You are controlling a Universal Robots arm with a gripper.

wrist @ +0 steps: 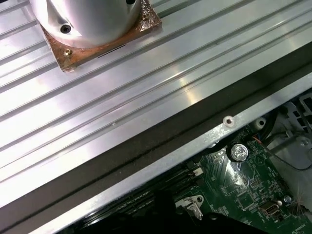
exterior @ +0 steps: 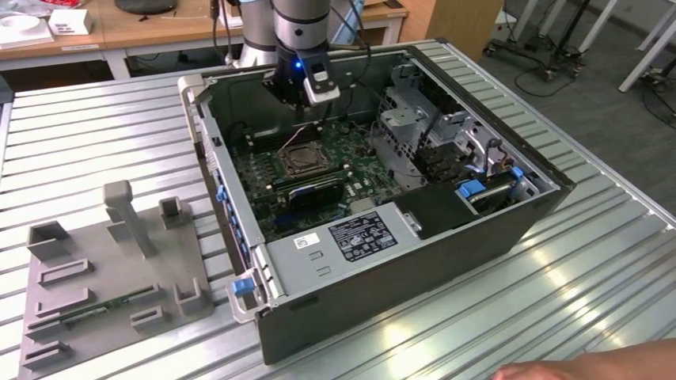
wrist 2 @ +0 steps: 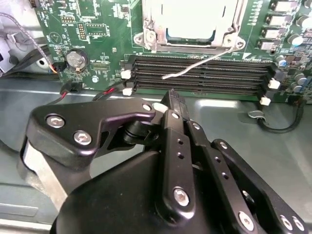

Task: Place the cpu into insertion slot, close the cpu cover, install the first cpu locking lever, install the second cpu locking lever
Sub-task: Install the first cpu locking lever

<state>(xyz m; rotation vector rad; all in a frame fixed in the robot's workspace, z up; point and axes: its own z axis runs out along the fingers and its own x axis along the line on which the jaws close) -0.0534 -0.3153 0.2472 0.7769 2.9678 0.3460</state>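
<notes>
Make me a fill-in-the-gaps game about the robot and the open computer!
1. The circuit board inside the computer case is coloured ___.
2. The gripper hangs near the long memory slots, which are coloured ___.
3. The grey tray lies on the table to the exterior view's ___ of the case.
Missing words: green; black; left.

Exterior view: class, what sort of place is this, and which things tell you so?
Probably a robotics lab or workshop: a robot arm reaches into an open computer case on a ribbed metal table, a grey parts fixture lies beside it, and wooden desks stand behind.
</notes>
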